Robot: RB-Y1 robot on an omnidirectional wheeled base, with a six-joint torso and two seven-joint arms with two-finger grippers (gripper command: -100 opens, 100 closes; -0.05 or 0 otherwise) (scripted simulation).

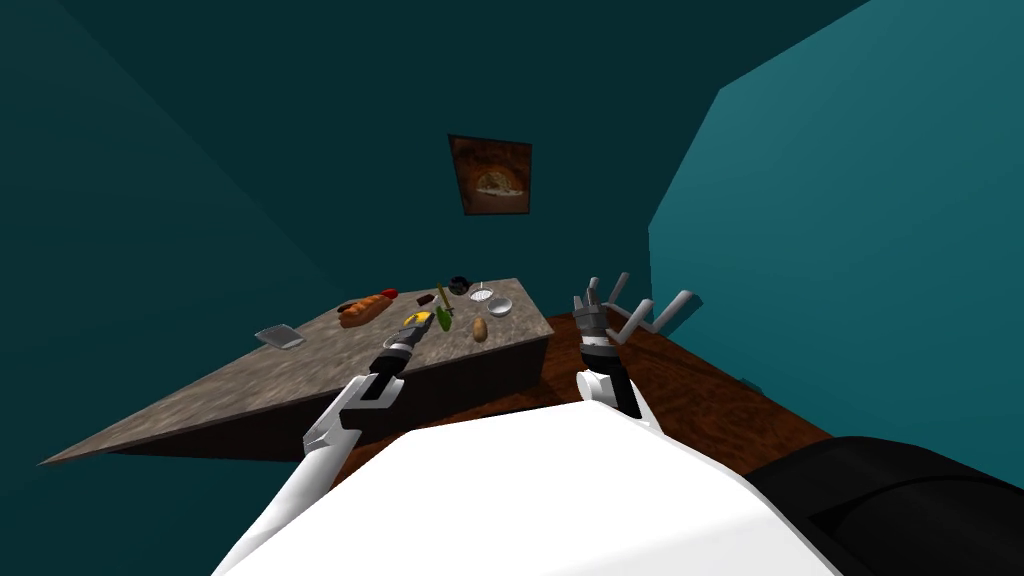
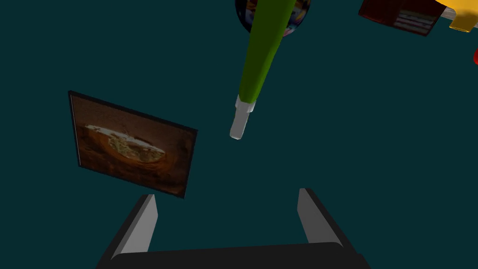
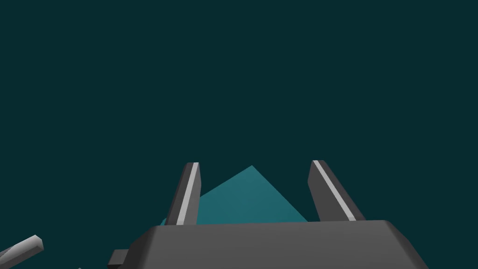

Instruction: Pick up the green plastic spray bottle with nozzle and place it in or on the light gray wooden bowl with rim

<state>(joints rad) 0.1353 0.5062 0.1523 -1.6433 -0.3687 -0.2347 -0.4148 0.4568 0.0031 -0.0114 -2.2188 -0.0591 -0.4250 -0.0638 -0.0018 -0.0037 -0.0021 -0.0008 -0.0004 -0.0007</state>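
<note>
Bottle point(image 2: 261, 56) sits on the table point(image 1: 200, 390) just ahead of your left end effector point(image 2: 226, 196), whose fingers are spread wide and empty. Expect light, stiff, slick plastic; take its green body, not the nozzle point(image 2: 240, 119).

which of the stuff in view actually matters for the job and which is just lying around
For the job:
- green spray bottle
- grey bowl
- left tool, open, with the bottle ahead of it, not between its fingers

Just lying about:
- orange loaf
- brown lump
- flat grey pad
- wall picture
</note>
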